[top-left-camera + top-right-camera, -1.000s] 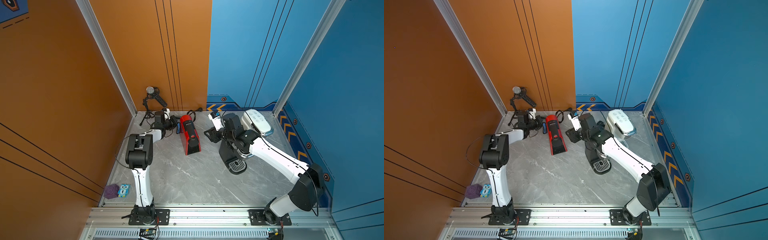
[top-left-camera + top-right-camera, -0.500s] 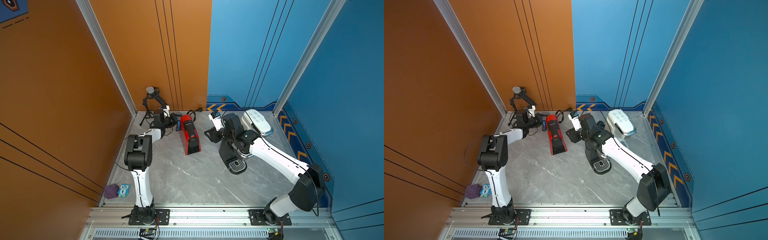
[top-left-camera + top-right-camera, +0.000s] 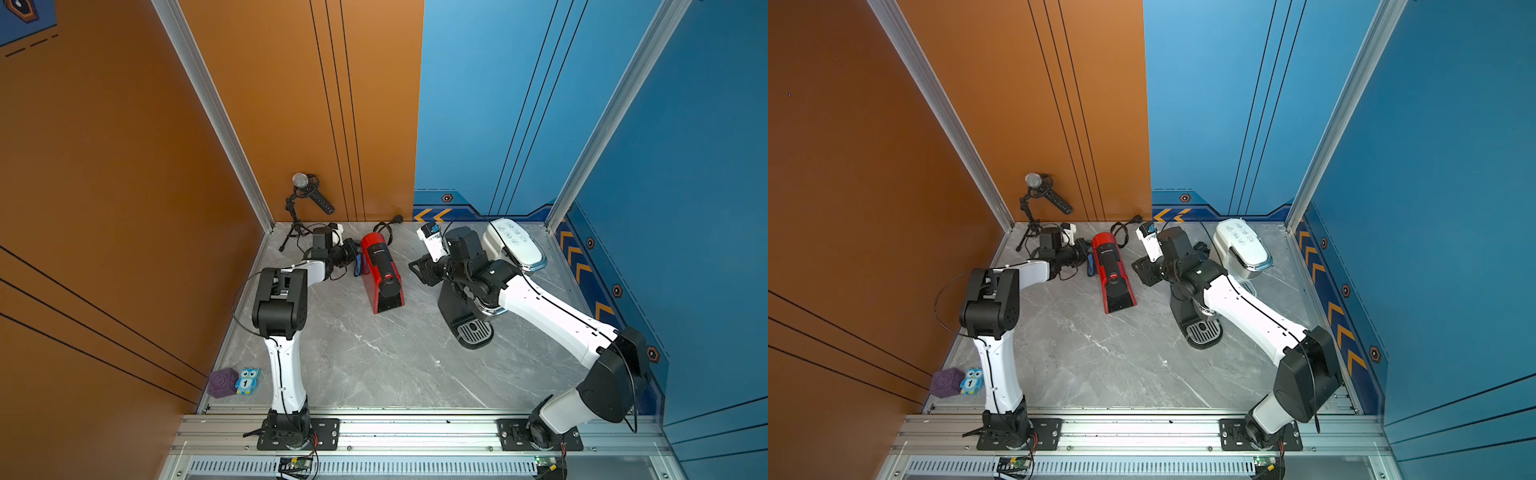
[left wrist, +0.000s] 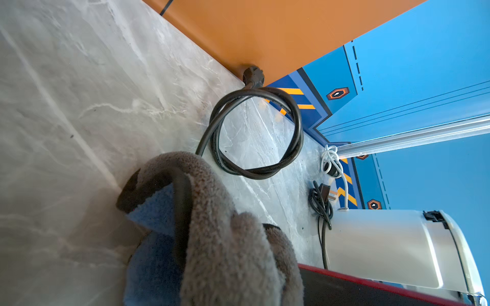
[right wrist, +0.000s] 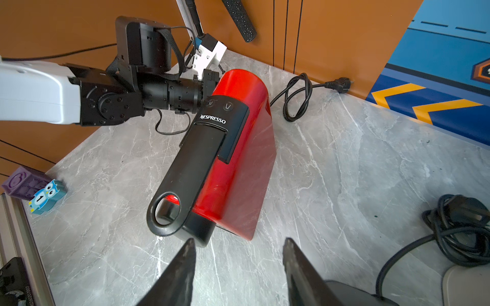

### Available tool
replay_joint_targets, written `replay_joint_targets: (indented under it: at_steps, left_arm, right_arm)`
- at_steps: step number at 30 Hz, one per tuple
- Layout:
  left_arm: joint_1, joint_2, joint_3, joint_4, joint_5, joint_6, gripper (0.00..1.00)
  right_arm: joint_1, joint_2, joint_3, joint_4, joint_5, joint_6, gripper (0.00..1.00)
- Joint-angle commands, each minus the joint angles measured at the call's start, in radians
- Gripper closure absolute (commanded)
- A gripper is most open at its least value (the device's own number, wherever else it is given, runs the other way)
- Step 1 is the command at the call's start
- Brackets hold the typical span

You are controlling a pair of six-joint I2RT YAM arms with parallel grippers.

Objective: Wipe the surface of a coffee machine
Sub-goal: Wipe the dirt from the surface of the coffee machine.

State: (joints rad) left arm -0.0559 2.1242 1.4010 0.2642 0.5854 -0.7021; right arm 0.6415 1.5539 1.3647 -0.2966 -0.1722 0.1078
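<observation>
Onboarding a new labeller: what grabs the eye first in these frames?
The red coffee machine sits mid-table toward the back wall, with the left gripper shut on a grey-and-blue cloth at its side. The right gripper hovers open and empty, facing the machine's other side, its arm reaching over a black coffee machine.

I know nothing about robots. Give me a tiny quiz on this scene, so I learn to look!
1. True or false: the right arm's jaws hold the cloth.
2. The cloth is beside the coffee machine of which colour? A red, B black, C white.
3. Which number is on the owl toy?
Key: 1 false: those jaws are open and empty; the left arm's jaws grip the cloth. 2 A. 3 one.
</observation>
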Motion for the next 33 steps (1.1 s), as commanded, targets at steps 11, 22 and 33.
replay_joint_targets:
  at_steps: [11, 22, 33]
  left_arm:
    - [-0.076, -0.147, -0.002, -0.166, 0.09, 0.06, 1.0]
    - [-0.076, -0.077, -0.183, -0.167, 0.034, 0.123, 1.0]
    - [-0.074, -0.394, -0.312, -0.268, -0.188, 0.177, 1.0]
  right_arm:
    - [0.003, -0.04, -0.021, -0.003, 0.037, -0.016, 0.46]
    - [0.004, -0.036, -0.025, -0.003, 0.042, -0.021, 0.46]
    - [0.006, -0.025, -0.031, 0.004, 0.065, -0.007, 0.47]
